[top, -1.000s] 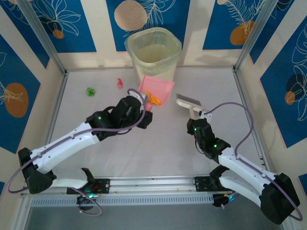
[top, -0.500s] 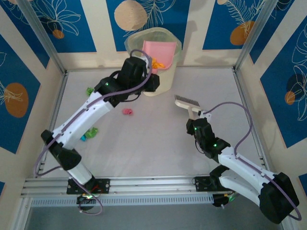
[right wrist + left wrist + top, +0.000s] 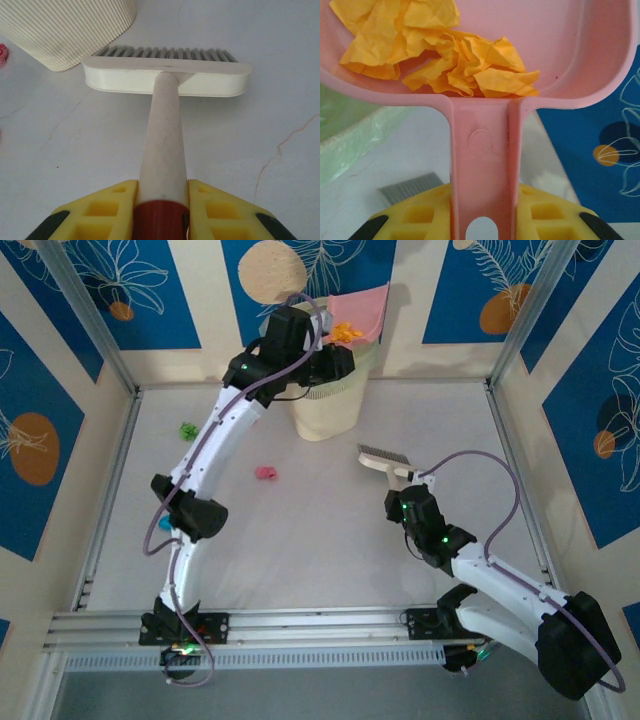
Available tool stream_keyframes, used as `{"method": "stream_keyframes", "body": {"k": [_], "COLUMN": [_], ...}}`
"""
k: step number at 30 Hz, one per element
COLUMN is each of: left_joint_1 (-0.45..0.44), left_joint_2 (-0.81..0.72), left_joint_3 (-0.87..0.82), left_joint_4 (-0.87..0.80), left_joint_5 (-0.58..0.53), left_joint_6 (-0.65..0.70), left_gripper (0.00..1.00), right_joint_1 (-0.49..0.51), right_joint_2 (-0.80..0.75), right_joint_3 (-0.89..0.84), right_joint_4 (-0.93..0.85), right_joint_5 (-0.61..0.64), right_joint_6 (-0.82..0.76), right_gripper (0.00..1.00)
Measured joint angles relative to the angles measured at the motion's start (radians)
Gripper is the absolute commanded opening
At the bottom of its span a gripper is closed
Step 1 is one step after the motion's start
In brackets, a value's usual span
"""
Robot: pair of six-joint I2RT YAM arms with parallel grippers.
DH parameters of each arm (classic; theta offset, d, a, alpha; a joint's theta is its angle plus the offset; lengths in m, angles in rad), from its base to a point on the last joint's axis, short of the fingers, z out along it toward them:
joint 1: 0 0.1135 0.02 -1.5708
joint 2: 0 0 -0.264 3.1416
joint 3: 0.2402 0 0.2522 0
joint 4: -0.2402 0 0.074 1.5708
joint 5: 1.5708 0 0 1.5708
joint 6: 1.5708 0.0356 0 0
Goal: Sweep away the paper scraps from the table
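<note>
My left gripper [image 3: 328, 358] [image 3: 482, 220] is shut on the handle of the pink dustpan [image 3: 360, 308] [image 3: 485, 150], held high and tilted above the cream bin [image 3: 322, 410]. Orange and yellow paper scraps [image 3: 347, 332] [image 3: 450, 65] lie bunched in the pan near the handle. On the table [image 3: 330, 540] lie a green scrap [image 3: 187, 430] and a pink scrap [image 3: 265, 473]; a cyan one [image 3: 165, 528] peeks out beside the left arm. My right gripper [image 3: 405, 487] [image 3: 161, 210] is shut on the handle of the cream brush [image 3: 380, 457] [image 3: 165, 75], whose bristles rest low at the table.
The ribbed bin wall [image 3: 65, 30] stands just left of the brush head. Aluminium rails [image 3: 110, 490] edge the table, with patterned walls behind. The left arm stretches up across the left half of the table.
The left arm has lifted the dustpan higher and over the bin, uncovering the pink scrap. The brush has shifted slightly left.
</note>
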Motion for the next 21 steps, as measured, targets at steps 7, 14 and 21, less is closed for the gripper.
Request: {"method": "stream_keyframes", "body": {"k": [7,14,21], "left_joint_1": [0.064,0.093,0.116], "left_joint_2": [0.064,0.056,0.056], "left_joint_3": [0.001,-0.11,-0.194], "left_joint_4": [0.132,0.381,0.496], "left_joint_5": [0.147,0.235,0.245], "left_joint_6": [-0.176,-0.386,-0.52], "left_gripper": [0.0,0.0,0.0], "right_joint_1": [0.0,0.0,-0.001], "right_joint_2": [0.0,0.005,0.005], "right_joint_3": [0.002,0.002,0.002], "right_joint_4": [0.005,0.015,0.019], "right_joint_5": [-0.004,-0.005,-0.01], "right_joint_6": [-0.007,-0.017,-0.018], "right_gripper": [0.0,0.0,0.0]}}
